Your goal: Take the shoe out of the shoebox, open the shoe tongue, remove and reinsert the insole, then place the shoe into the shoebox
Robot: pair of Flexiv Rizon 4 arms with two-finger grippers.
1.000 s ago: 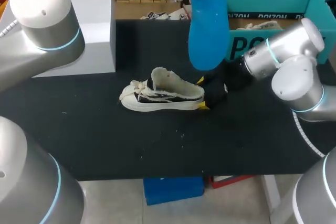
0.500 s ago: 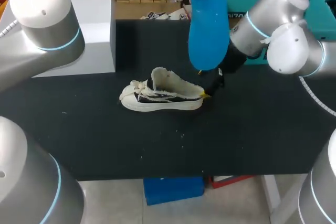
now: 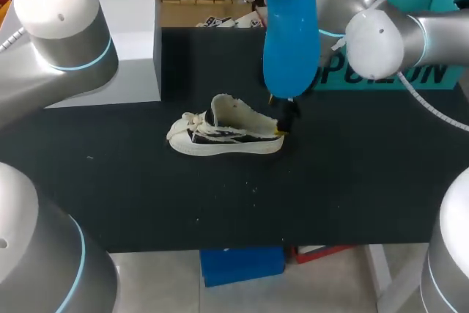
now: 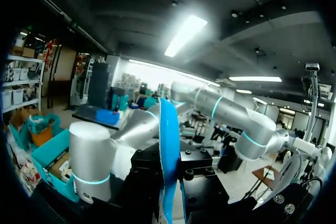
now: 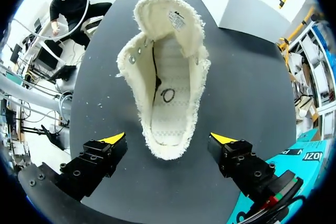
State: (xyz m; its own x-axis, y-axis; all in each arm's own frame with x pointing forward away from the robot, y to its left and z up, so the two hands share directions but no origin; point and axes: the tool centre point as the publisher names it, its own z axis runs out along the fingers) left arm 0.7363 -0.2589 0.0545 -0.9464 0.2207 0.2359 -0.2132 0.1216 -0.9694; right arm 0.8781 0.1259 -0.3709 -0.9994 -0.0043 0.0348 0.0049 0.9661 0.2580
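Note:
A white and black shoe (image 3: 227, 134) lies on its sole on the black table (image 3: 352, 181), toe to the left, tongue pulled up. In the right wrist view the shoe (image 5: 167, 72) gapes from above, its inside bare. My right gripper (image 3: 277, 116) hangs open over the heel, and its fingertips (image 5: 114, 138) stand wide on either side of it without touching. My left gripper (image 4: 169, 182) is shut on a blue insole (image 3: 291, 31), held upright high above the table behind the shoe. The insole (image 4: 169, 150) shows edge-on between the left fingers.
The teal shoebox (image 3: 410, 75) stands at the back right, partly behind my right arm, and its corner (image 5: 310, 153) lies close beside the right gripper. A grey block (image 3: 132, 42) sits at the back left, with a cardboard box (image 3: 198, 12) behind it.
My right arm has swung up and leftward, bringing its open gripper from beside the heel to above it. The left arm and the insole have stayed put, as has the shoe.

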